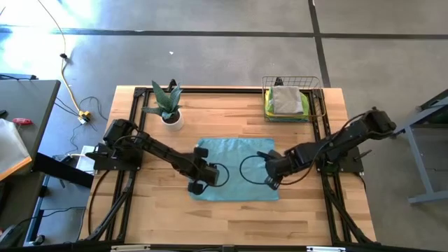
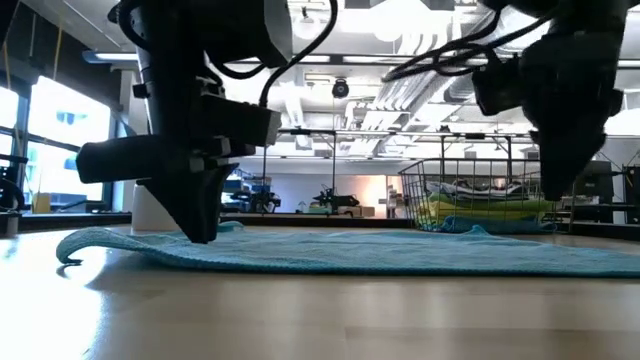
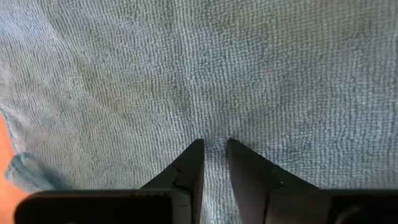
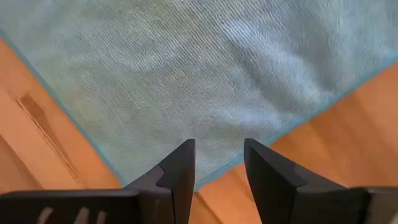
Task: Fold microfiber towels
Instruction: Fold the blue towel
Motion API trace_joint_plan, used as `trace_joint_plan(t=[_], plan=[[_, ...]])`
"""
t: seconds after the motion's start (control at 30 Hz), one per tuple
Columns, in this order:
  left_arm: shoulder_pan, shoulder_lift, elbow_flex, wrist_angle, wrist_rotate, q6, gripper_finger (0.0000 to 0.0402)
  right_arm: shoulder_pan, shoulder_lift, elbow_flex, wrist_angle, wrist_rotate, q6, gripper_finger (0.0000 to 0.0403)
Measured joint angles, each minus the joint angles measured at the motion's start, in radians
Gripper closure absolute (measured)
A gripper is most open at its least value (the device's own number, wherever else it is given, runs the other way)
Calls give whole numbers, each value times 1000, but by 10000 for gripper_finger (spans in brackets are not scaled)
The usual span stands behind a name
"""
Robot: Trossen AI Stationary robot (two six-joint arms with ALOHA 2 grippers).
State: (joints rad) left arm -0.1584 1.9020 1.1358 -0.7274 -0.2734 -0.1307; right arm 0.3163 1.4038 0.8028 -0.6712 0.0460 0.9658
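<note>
Teal-blue terry, a microfiber towel (image 1: 234, 168), lies spread flat in the middle of the wooden surface (image 1: 161, 213), presumably laid out so both arms can take its near edge for a fold. At its left, the left end effector (image 1: 198, 186) is down on the near left corner area; its wrist view shows the two fingers (image 3: 189, 168) only a sliver apart with the tips pressed into the pile, so it seems to pinch a little cloth or be just about to, and I cannot tell which. At the right, the right end effector (image 1: 272, 183) hovers over the near right corner, fingers (image 4: 177, 171) partly open and holding nothing, the towel's corner lying just past the tips. Far right stands a wire basket (image 1: 316, 94) holding grey and lime green towels (image 1: 287, 100). The low view shows the left edge (image 2: 75, 243) curling off the wood; only the overhead view shows both arms' symmetry.
</note>
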Motion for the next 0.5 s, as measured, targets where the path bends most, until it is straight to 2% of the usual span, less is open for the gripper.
trace_joint_plan(t=[0.1, 0.2, 0.3, 0.5], plan=[[2, -15, 4, -9, -17, 26, 337, 41, -1, 0, -1, -18, 77, 272], [4, -58, 25, -8, -12, 37, 337, 86, -1, 0, -3, -62, 17, 272], [-6, -92, 30, -1, 41, 28, 337, 121, -1, 0, -1, 26, -198, 272], [-56, -97, 28, -4, 111, -138, 337, 105, -1, 0, 3, 350, -798, 272]])
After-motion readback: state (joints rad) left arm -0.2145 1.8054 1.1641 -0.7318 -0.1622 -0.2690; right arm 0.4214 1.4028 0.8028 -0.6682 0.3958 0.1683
